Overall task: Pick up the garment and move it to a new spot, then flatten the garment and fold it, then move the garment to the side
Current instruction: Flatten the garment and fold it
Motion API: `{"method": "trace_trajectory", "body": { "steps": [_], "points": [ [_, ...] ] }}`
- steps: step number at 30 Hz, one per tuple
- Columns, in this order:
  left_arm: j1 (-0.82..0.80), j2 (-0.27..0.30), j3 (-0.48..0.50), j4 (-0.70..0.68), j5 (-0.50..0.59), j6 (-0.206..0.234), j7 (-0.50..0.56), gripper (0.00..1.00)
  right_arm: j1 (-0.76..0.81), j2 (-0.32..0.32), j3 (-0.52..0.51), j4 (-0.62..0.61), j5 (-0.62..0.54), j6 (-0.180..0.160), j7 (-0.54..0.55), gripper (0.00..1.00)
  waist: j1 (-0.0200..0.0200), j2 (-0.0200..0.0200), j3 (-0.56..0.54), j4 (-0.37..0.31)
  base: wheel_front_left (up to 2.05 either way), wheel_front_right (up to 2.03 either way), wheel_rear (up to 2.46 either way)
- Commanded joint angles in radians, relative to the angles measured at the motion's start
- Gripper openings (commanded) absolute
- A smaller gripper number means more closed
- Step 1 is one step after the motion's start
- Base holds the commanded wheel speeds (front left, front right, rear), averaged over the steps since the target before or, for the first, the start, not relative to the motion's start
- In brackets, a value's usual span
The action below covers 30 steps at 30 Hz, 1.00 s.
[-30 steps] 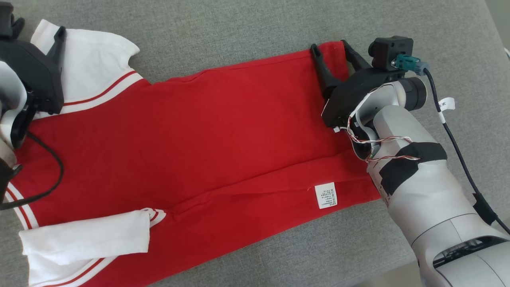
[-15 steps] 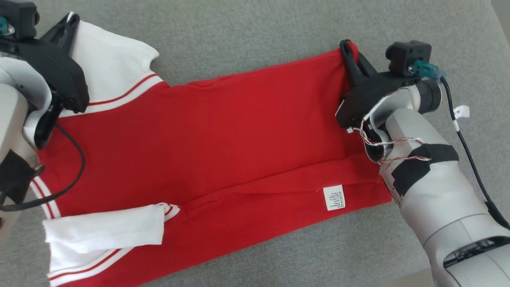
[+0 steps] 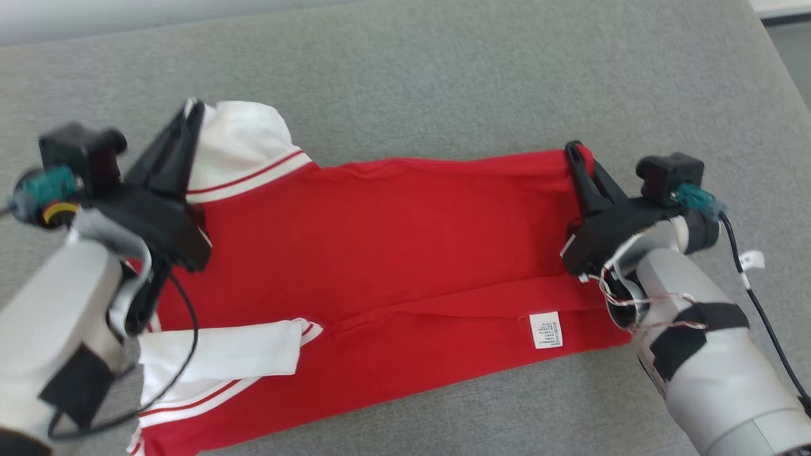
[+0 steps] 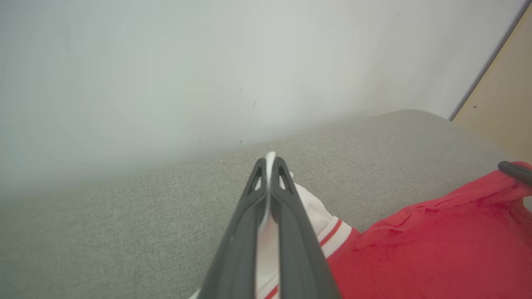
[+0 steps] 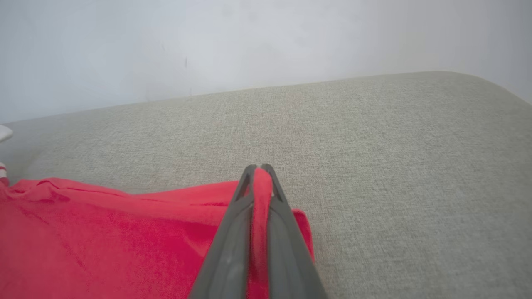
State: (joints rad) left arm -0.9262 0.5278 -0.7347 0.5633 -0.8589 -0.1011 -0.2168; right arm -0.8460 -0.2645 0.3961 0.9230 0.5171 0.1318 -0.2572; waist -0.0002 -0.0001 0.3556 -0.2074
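Head view: red-and-white garment [image 3: 405, 253] spread on grey cushion [image 3: 443, 76].
Left gripper [image 3: 192, 114]: clamped on white sleeve [image 3: 247, 139].
Right gripper [image 3: 575, 152]: clamped on red hem corner [image 5: 301, 224].
Risk: uneven lifting by the 2 arms could tug cloth from a thin pinch.

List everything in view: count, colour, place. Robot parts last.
garment: one, red with white sleeves, spread across the cushion
label: one, white, on the garment near its right end
cushion: one, grey, under the garment
wall: one, pale, behind the cushion
left gripper: one, black, shut on the garment's far white sleeve
right gripper: one, black, shut on the garment's far right corner
left forearm: one, silver, lower left
right forearm: one, silver, lower right
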Motion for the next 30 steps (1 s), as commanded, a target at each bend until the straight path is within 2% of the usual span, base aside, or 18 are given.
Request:
{"method": "trace_trajectory", "body": {
  "steps": [1, 3, 4, 8, 14, 20, 26, 30],
  "points": [
    [0.064, 0.013, 0.015, -0.059, -0.015, 0.025, -0.017, 0.0, 0.039, -0.016, -0.004, -0.027, 0.014, -0.002, -0.007, 0.0, 0.0002, 0.0001, -0.04, 0.039, 0.0, 0.0, 0.0],
    [0.125, 0.023, 0.032, -0.133, -0.022, 0.053, -0.031, 0.0, 0.071, -0.028, -0.013, -0.055, 0.02, -0.002, -0.008, 0.0, 0.0002, 0.0001, -0.051, 0.046, 0.0, 0.0, 0.0],
    [0.196, 0.03, 0.05, -0.208, -0.034, 0.082, -0.04, 0.0, 0.101, -0.041, -0.026, -0.085, 0.023, -0.002, -0.008, 0.0, 0.0002, 0.0001, -0.062, 0.053, 0.0, 0.0, 0.0],
    [0.337, 0.042, 0.09, -0.341, -0.036, 0.141, -0.047, 0.0, 0.172, -0.06, -0.062, -0.135, 0.035, -0.002, -0.007, 0.0, 0.0002, 0.0001, -0.083, 0.069, 0.0, 0.0, 0.0],
    [0.501, 0.013, 0.151, -0.474, -0.012, 0.192, -0.048, 0.0, 0.25, -0.076, -0.109, -0.181, 0.047, -0.002, -0.007, 0.0, 0.0002, 0.0001, -0.106, 0.089, 0.0, 0.0, 0.0],
    [0.652, -0.055, 0.215, -0.523, 0.045, 0.202, -0.048, 0.0, 0.35, -0.093, -0.156, -0.257, 0.068, -0.002, -0.007, 0.0, 0.0002, 0.0001, -0.125, 0.115, 0.0, 0.0, 0.0],
    [0.753, -0.122, 0.276, -0.493, 0.091, 0.165, -0.049, 0.0, 0.452, -0.096, -0.196, -0.35, 0.064, -0.002, -0.007, 0.0, 0.0002, 0.0001, -0.141, 0.129, 0.0, 0.0, 0.0],
    [0.796, -0.167, 0.314, -0.453, 0.111, 0.136, -0.049, 0.0, 0.502, -0.093, -0.212, -0.363, 0.063, -0.002, -0.006, 0.0, 0.0002, 0.0001, -0.156, 0.135, 0.0, 0.0, 0.0]
  ]
}}
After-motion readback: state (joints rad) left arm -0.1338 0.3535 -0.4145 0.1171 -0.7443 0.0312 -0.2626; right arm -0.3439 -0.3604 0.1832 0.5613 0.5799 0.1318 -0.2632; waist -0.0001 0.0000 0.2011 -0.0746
